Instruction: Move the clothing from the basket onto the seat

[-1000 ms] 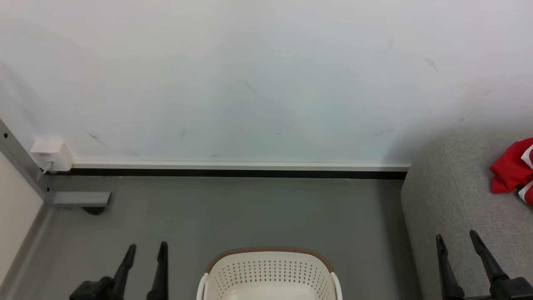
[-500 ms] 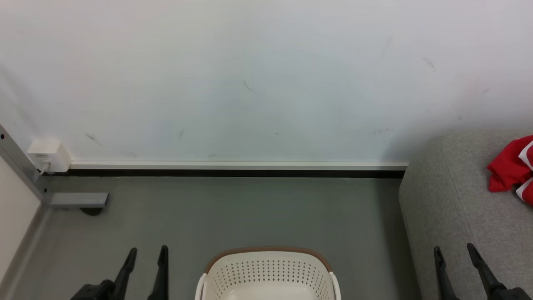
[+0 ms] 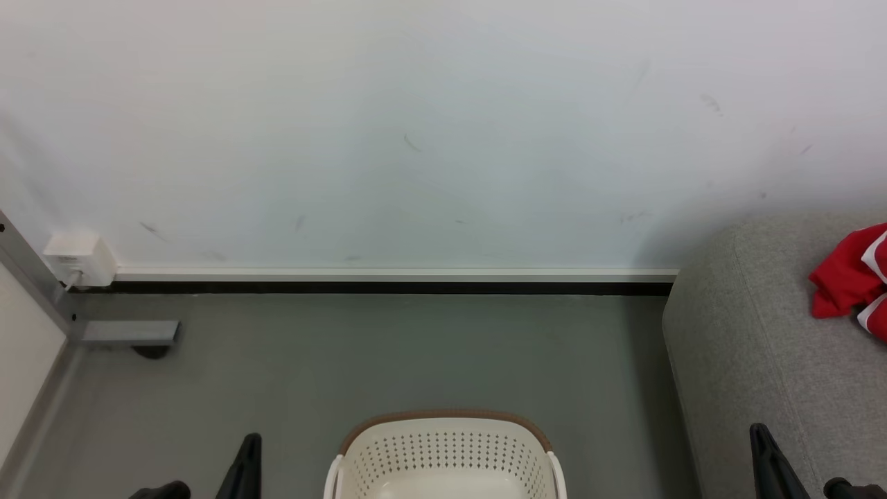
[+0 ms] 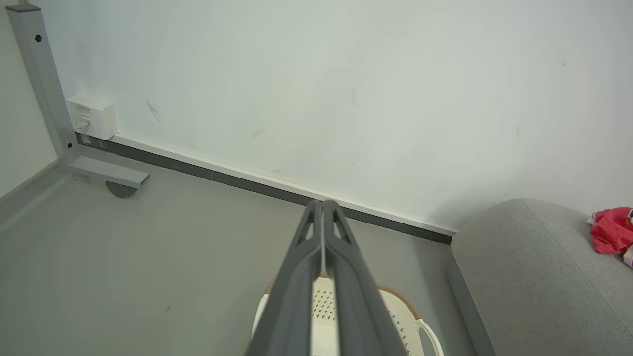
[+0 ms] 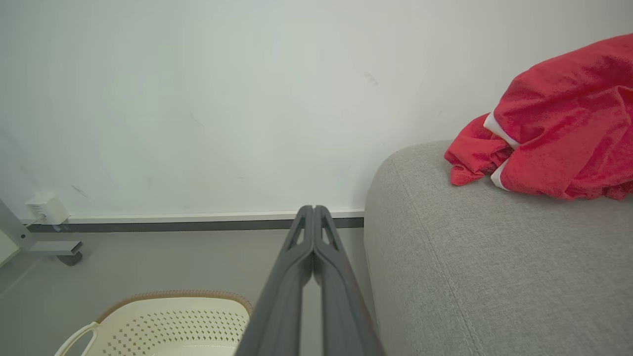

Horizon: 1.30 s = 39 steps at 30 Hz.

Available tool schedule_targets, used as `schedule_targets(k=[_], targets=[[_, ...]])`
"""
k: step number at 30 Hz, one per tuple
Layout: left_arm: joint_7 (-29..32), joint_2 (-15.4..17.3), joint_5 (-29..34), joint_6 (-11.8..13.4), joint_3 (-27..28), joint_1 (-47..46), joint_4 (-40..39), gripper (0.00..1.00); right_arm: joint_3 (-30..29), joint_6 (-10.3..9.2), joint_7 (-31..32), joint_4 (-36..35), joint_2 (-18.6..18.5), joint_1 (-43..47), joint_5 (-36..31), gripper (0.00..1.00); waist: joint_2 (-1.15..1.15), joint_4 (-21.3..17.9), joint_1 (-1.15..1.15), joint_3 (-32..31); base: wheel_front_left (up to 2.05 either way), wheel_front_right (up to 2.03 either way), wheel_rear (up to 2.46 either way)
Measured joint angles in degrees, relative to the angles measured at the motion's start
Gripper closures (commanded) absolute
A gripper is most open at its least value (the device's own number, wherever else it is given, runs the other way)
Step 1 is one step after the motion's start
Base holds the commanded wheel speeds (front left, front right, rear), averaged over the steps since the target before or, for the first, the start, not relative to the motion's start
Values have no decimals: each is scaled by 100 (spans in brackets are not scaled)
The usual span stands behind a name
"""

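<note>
The red clothing [image 3: 849,281] with white trim lies bunched on the light grey seat [image 3: 755,360] at the right; it also shows in the right wrist view [image 5: 559,123] and the left wrist view [image 4: 610,236]. The cream basket [image 3: 447,454] with its brown rim stands on the floor at the bottom centre, and the part of its inside that shows holds nothing. My left gripper [image 3: 248,454] is low at the basket's left, shut with nothing in it [image 4: 322,205]. My right gripper [image 3: 761,440] is low over the seat's near edge, shut and holding nothing [image 5: 313,210].
A white wall with a dark baseboard [image 3: 388,287] runs behind. A grey metal frame leg and foot [image 3: 128,333] and a white wall box [image 3: 76,260] sit at the left. Grey floor [image 3: 388,353] lies between basket and wall.
Both grippers have closed from open and dropped lower in the head view. The clothing stays on the seat.
</note>
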Motion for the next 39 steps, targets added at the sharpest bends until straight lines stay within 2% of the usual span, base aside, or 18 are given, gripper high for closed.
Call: schedule_targets(k=[19, 39], targets=[[450, -7, -1811, -8, 138, -124, -82, 100, -89, 0, 467, -40, 1, -155, 2015, 100, 0, -16, 0, 5, 0, 0, 0], [857, -15, -3304, -16, 280, -298, -136, 100, -167, 0, 889, -69, 0, -314, 3690, 100, 0, -32, 0, 9, 0, 0, 0]])
